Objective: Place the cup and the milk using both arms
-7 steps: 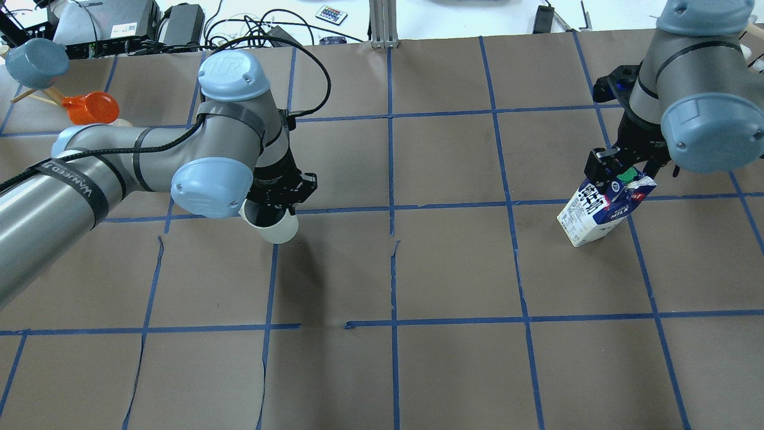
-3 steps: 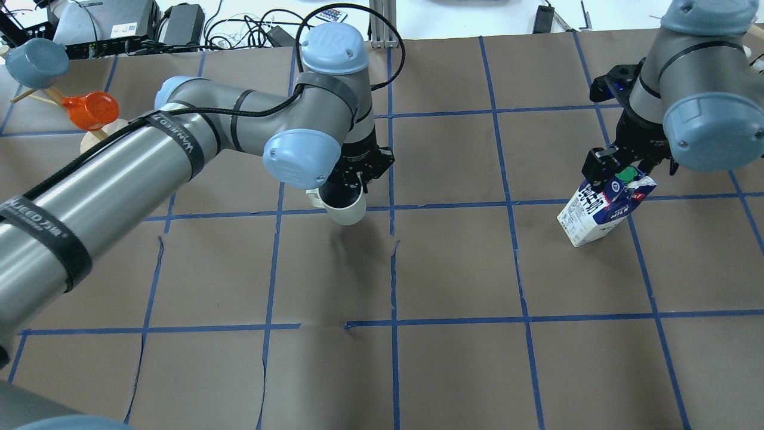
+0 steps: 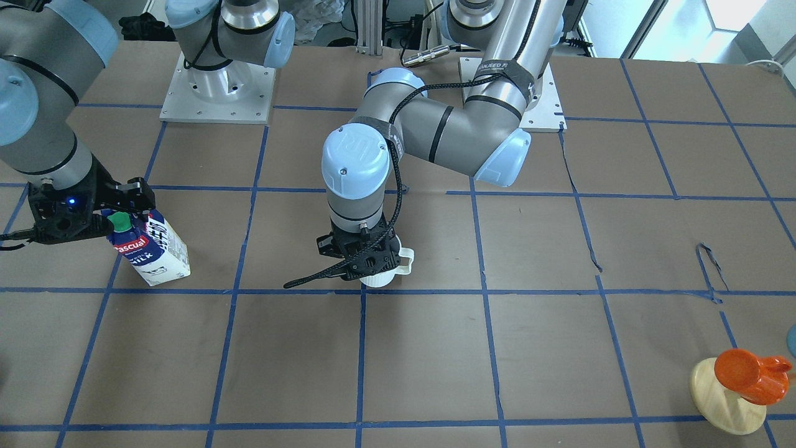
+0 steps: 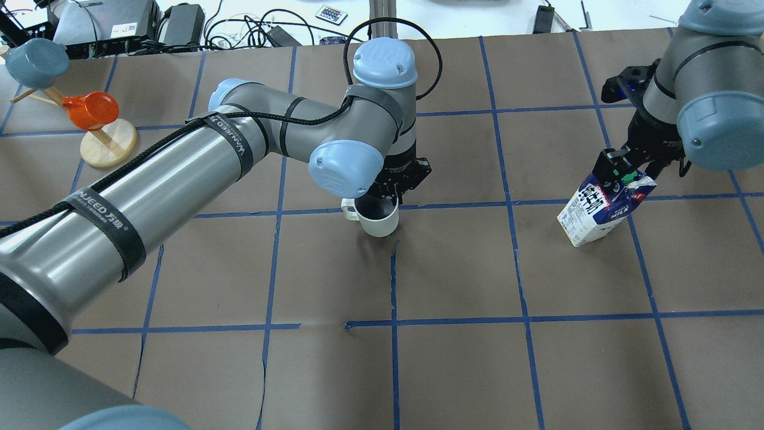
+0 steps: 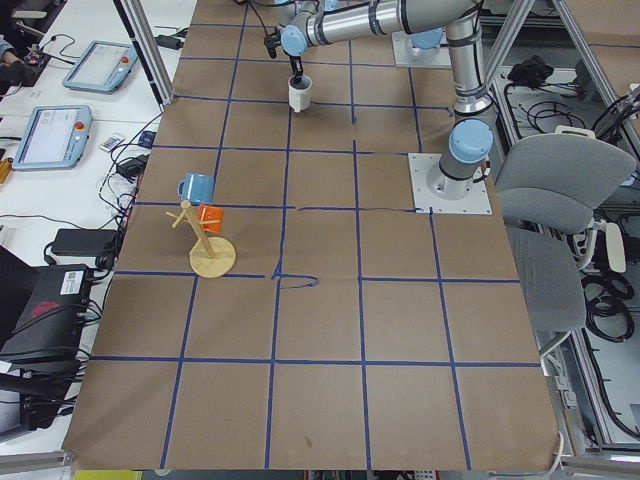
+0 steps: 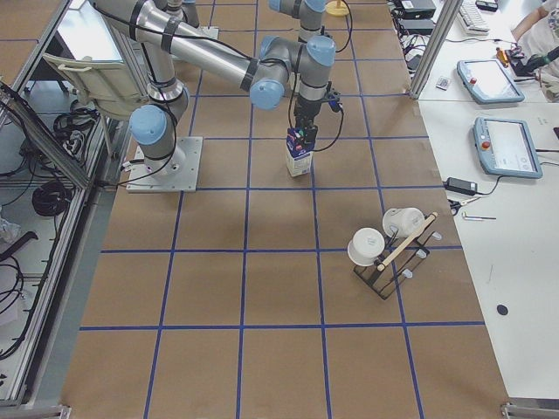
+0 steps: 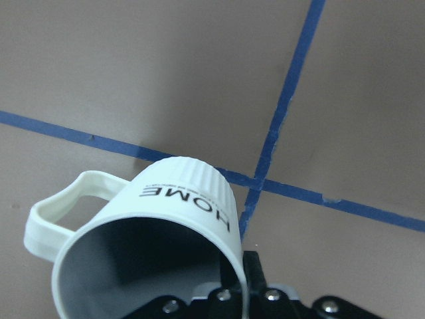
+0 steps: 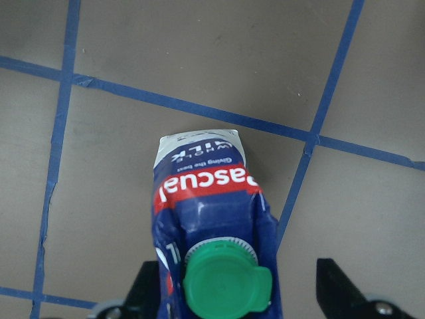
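The white cup (image 4: 378, 220), with "HOME" on its side (image 7: 189, 199), hangs tilted from my left gripper (image 4: 391, 192), which is shut on its rim. It is low over a tape crossing at the table's middle, also seen in the front view (image 3: 380, 278); I cannot tell whether it touches the paper. The blue and white milk (image 4: 594, 216) with a green cap (image 8: 226, 287) stands on the table at the right. My right gripper (image 4: 627, 166) straddles its gabled top, open, with a gap between one finger (image 8: 339, 286) and the carton.
A wooden stand (image 4: 108, 149) with an orange cup (image 4: 91, 110) and a blue cup (image 4: 36, 61) is at the far left. A rack with white cups (image 6: 384, 249) stands beyond the milk. Blue tape lines and small tears cross the brown paper (image 4: 453, 370).
My left arm swung right, carrying the cup from left of centre to the table's middle. My right gripper shifted slightly at the milk's top; the milk stayed put.
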